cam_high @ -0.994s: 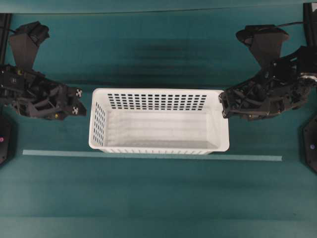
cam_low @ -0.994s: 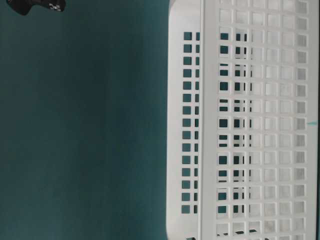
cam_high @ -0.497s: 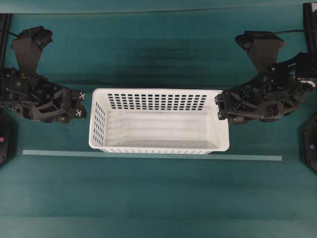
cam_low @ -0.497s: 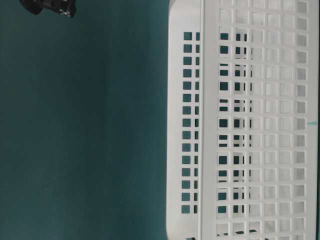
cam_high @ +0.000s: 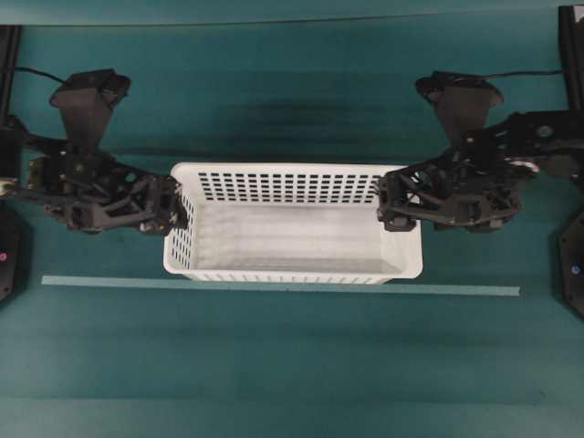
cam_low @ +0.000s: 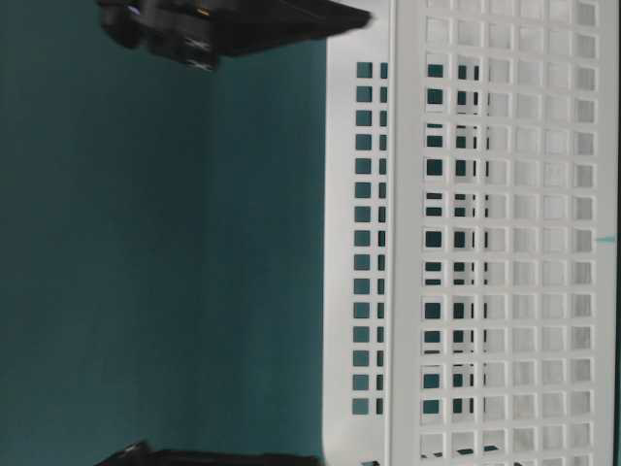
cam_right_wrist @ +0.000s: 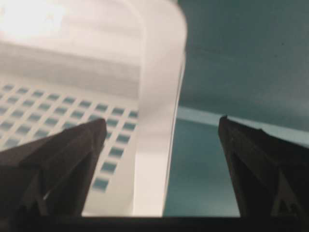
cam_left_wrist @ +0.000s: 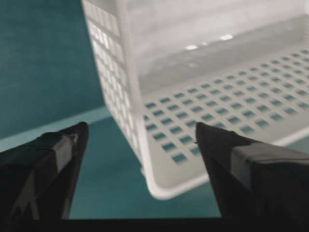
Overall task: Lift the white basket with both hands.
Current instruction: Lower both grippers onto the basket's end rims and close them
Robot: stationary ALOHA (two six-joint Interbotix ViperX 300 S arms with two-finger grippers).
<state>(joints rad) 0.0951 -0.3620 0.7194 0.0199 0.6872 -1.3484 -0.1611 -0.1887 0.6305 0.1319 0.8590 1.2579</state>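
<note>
The white basket (cam_high: 292, 228) stands on the green table, long side facing the front. My left gripper (cam_high: 179, 206) is at its left end wall, jaws open. In the left wrist view the basket's rim and slotted wall (cam_left_wrist: 159, 145) lie between the two spread fingers (cam_left_wrist: 48, 159), with no contact visible. My right gripper (cam_high: 383, 201) is at the right end wall and is also open. In its wrist view the rolled rim (cam_right_wrist: 157, 145) runs between the fingertips (cam_right_wrist: 260, 159). The table-level view shows the basket (cam_low: 485, 243) with the left gripper (cam_low: 340, 19) and the right gripper (cam_low: 291, 458) at its rim.
A thin pale teal strip (cam_high: 274, 286) runs across the table just in front of the basket. Black arm bases (cam_high: 570, 265) stand at the far left and right edges. Bare green table (cam_high: 292, 365) lies in front of the strip and behind the basket.
Both grippers have gone from shut to wide open and moved inward from beside the basket to its end walls. The basket has not moved.
</note>
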